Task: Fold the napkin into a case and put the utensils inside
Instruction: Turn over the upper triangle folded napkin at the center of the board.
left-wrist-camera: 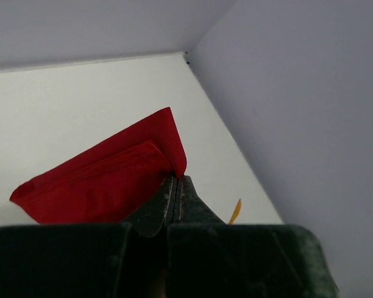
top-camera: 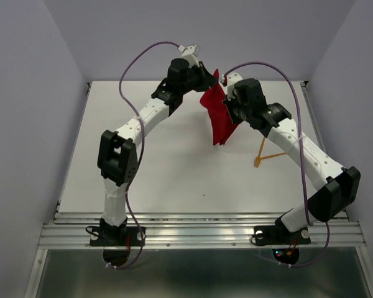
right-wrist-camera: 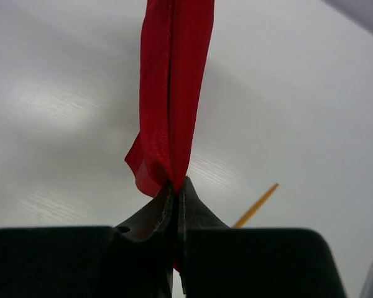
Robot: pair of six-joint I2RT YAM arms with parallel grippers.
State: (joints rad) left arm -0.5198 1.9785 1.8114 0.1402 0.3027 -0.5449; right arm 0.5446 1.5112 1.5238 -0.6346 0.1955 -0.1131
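The red napkin [top-camera: 219, 118] hangs folded in the air over the far middle of the table, held at its top by both grippers. My left gripper [top-camera: 212, 77] is shut on one corner of it; in the left wrist view the layered cloth [left-wrist-camera: 105, 177] spreads left from the closed tips [left-wrist-camera: 177, 179]. My right gripper [top-camera: 227, 99] is shut on the other edge, and the cloth [right-wrist-camera: 174, 93] runs straight away from its tips [right-wrist-camera: 177, 184] as a narrow band. The orange utensils [top-camera: 265, 155] lie crossed on the table under the right arm; one [right-wrist-camera: 256, 206] shows beside the right fingers, and a tip [left-wrist-camera: 235, 212] in the left wrist view.
The white table [top-camera: 174, 167] is walled by pale panels at the back and both sides. A metal rail [top-camera: 199, 233] at the near edge carries both arm bases. Purple cables loop above each arm.
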